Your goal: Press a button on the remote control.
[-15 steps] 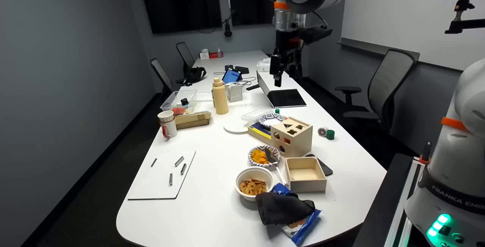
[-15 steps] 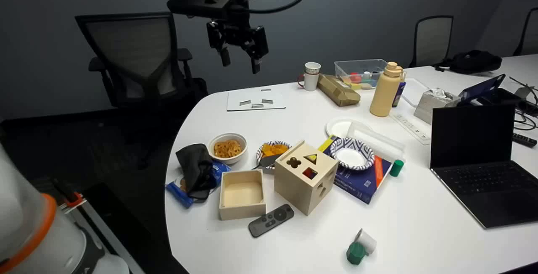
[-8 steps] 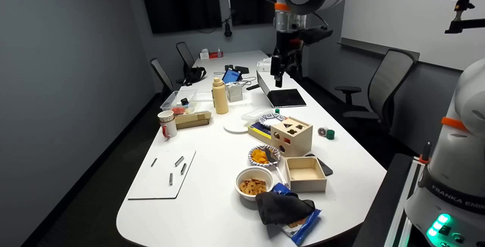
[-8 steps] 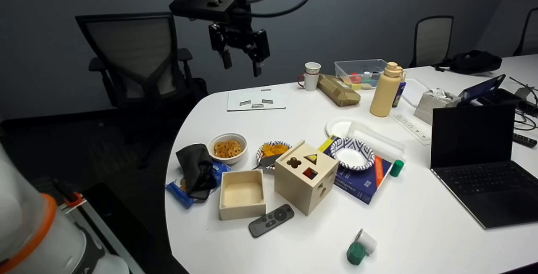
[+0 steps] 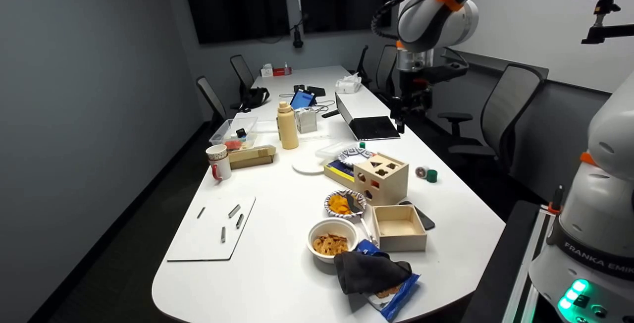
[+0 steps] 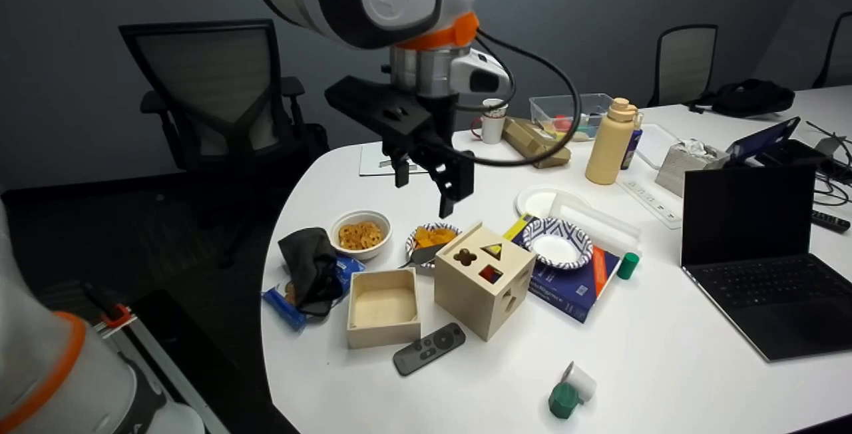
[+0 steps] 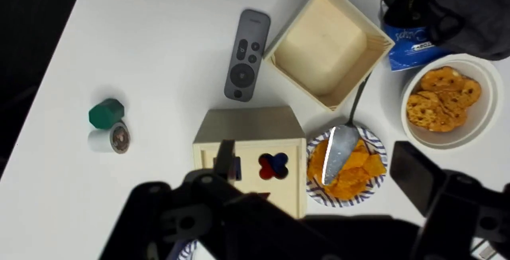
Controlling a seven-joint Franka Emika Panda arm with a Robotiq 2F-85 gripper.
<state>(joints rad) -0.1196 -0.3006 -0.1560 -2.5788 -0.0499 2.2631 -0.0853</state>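
Lower than before, my pincer (image 6: 424,190) gapes empty;
height presumably spares the sorting cube (image 6: 476,292) beside the remote control (image 6: 429,349).

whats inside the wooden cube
Inside the wooden cube, the wrist view shows something red and something blue, and an exterior view shows something yellow. Their full shapes, and anything else in there, are covered by its walls.

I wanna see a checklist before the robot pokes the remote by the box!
1. Remote control face up: ok, buttons show.
2. Remote control uncovered: ok, nothing on it.
3. Gripper over the remote control: not ok, the wooden shape sorter looks nearer.
4. Gripper shut, maybe better for poking: not ok, it's open.
5. Open wooden box clear of the remote control: cannot tell, a corner may touch.
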